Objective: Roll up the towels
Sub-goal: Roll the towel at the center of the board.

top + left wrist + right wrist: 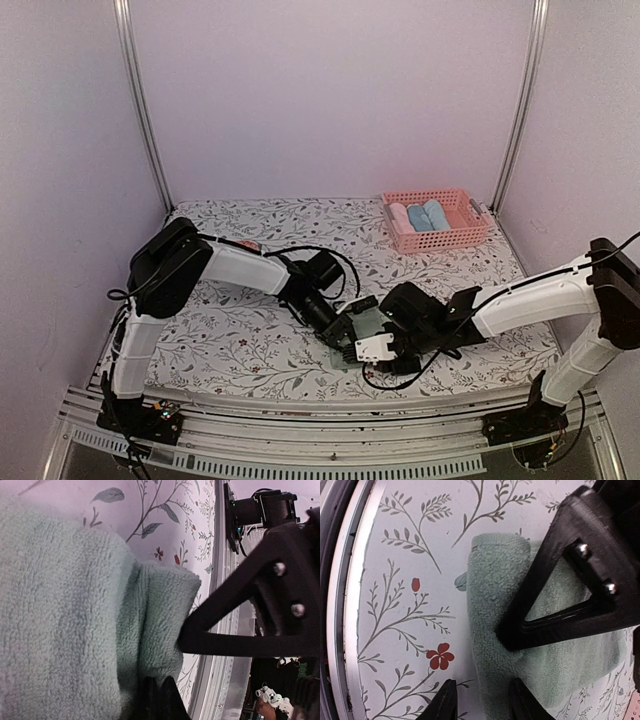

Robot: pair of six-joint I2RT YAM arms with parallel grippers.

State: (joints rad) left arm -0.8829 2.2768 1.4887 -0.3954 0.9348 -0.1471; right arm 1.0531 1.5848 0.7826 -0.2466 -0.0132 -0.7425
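Left tool (169,661) on green towel (65,620)

You had a pink plastic basket (440,241) standing well beyond the right pincer (352,352) and off to its right, at the far right corner of the floral tablecloth (230,335), which spread under and around that pincer and the left pincer (345,325). Close beside the right pincer the cloth showed a small red flower (440,656) among grey leafy sprigs, lying between the pincer and the metal rail (340,605) at the table's edge. Far beyond both pincers, two upright metal posts (140,100) rose against plain pale walls (330,90).
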